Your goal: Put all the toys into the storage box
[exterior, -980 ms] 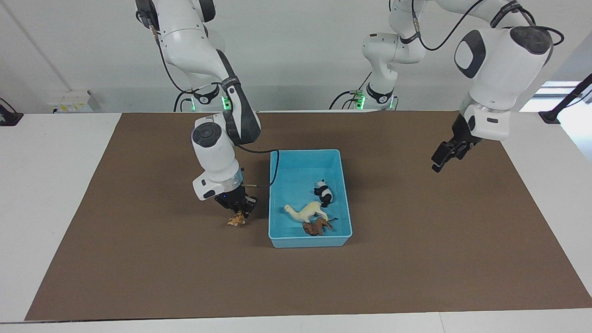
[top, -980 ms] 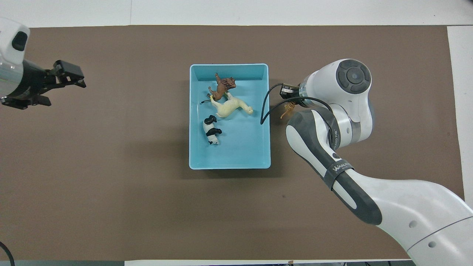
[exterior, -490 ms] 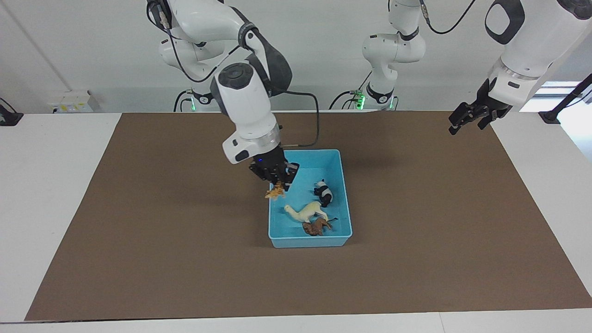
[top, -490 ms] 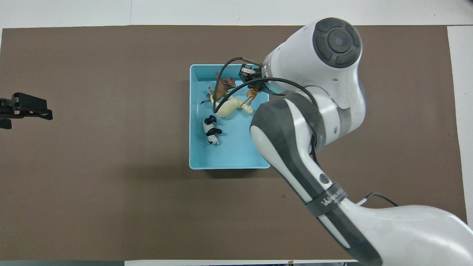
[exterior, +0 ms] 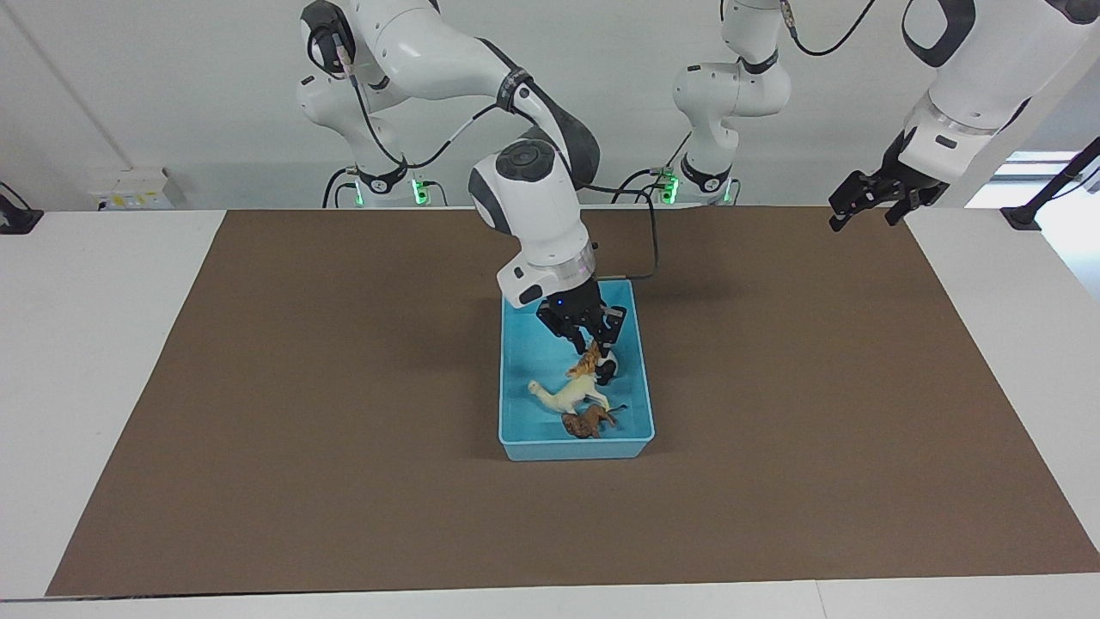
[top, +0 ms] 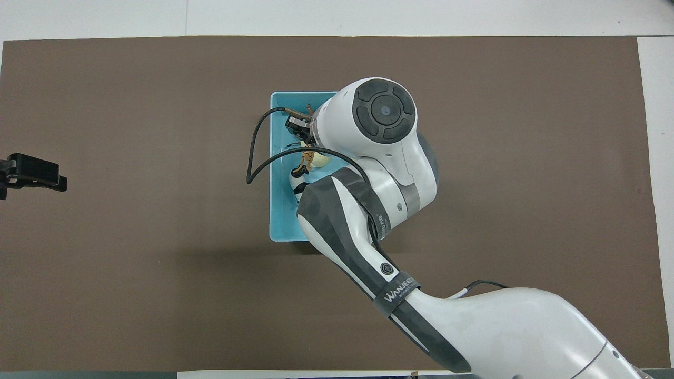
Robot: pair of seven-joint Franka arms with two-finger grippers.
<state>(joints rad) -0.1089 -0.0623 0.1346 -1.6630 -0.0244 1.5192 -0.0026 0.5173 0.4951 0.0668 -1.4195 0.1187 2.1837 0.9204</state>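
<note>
Nearest the robots, up at the left arm's end of the mat (exterior: 344, 387): left gripper (exterior: 868, 202) waiting in the air over the mat's edge, holding nothing; its fingers stand wide open. Also seen at the frame edge from overhead (top: 31, 173).

Mid-table: blue box (exterior: 516, 447), long side running away from the robots. Over its middle, right gripper (exterior: 593, 344), pointing down, fingers opening to let go of the tiger (exterior: 583, 367), which is inside the box's outline just above the toys lying there. From overhead, tiger (top: 303, 164) just visible past the wrist, most of the box (top: 277, 158) covered by the arm.

In the box, nearest the robots: panda (exterior: 608, 370), mostly hidden by gripper and tiger. Farther out, llama (exterior: 571, 395) on its side, neck toward the right arm's end. Farthest, close by the box's end wall: lion (exterior: 589, 423), touching the llama.
</note>
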